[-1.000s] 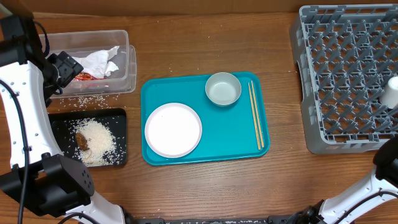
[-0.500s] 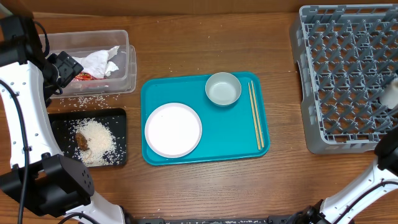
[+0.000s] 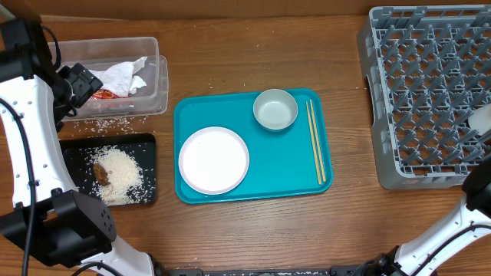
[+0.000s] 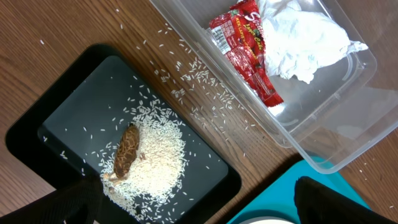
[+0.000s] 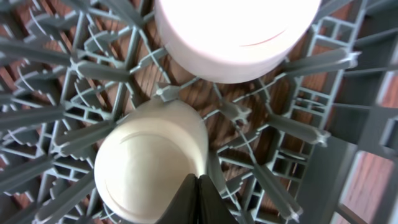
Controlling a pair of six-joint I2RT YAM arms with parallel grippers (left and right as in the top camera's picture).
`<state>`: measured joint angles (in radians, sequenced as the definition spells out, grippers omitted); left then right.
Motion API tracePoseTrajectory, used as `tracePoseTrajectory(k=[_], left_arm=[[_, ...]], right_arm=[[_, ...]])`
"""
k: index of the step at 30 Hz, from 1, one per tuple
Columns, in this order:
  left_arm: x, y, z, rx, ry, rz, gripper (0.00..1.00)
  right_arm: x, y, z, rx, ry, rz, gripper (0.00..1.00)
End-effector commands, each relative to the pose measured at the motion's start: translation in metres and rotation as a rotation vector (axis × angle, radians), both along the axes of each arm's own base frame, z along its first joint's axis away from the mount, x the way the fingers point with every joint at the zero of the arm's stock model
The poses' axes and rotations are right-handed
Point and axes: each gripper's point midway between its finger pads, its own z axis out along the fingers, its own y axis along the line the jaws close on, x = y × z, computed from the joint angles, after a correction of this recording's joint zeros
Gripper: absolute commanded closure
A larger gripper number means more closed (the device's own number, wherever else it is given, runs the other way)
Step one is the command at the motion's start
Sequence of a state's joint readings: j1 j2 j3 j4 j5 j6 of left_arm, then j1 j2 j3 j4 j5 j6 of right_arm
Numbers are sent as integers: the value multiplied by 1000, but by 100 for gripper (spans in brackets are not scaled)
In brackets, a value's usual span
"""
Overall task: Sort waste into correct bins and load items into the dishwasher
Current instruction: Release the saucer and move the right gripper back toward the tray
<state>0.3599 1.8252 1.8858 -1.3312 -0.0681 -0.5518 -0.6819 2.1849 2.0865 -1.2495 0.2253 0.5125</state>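
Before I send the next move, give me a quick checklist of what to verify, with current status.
1. Left end effector open, empty: ok.
2. Small red wrapper and crumpled white paper napkin inside clear plastic tub: ok.
3. White rice confined to flat black tray: not ok, grains on wooden table.
4. Right end effector clear of white cup in grey pegged plastic rack: cannot tell.
5. Round white plate, grey-green bowl, wooden chopsticks loaded: not ok, on teal tray.

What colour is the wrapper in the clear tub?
The wrapper is red with white lettering; clearest in left wrist view.
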Motion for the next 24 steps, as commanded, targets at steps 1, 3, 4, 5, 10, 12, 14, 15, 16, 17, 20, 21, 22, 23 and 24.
tracePoseTrajectory(k=[1,3,4,5,10,12,14,15,16,17,20,21,22,23,24], left_arm=[[0,-1,7,14,-16,1,0],[0,-1,7,14,-16,2,0],[0,-1,7,14,-16,1,0],[0,-1,7,14,-16,2,0],[0,-1,7,14,-16,2,0],[0,-1,7,14,-16,2,0],[0,-1,7,14,-16,1,0],[0,-1,7,14,-16,2,0],[0,-1,7,14,-16,1,0],[0,-1,7,14,-16,1,0],[0,-1,7,14,-16,2,0],[0,-1,7,14,-16,1,0],[0,-1,7,14,-16,2,0],[0,-1,7,14,-16,1,0],[0,-1,7,14,-16,2,0]], right_arm=[[-2,2,64,-81,-138,-35,96],[3,8,78,-72,-196,-18,96],[6,13,86,-60,-232,-4,96],[10,18,93,-47,-266,10,96],[40,73,141,85,-502,285,87],[48,100,161,135,-583,421,76],[52,132,180,198,-663,553,68],[53,149,189,228,-697,623,66],[54,164,195,249,-721,688,65],[55,182,201,271,-745,772,63],[58,228,204,303,-742,958,46],[60,243,201,301,-719,1016,43],[62,254,196,295,-688,1050,40],[64,265,188,280,-639,1069,39],[67,275,182,261,-597,1088,35]])
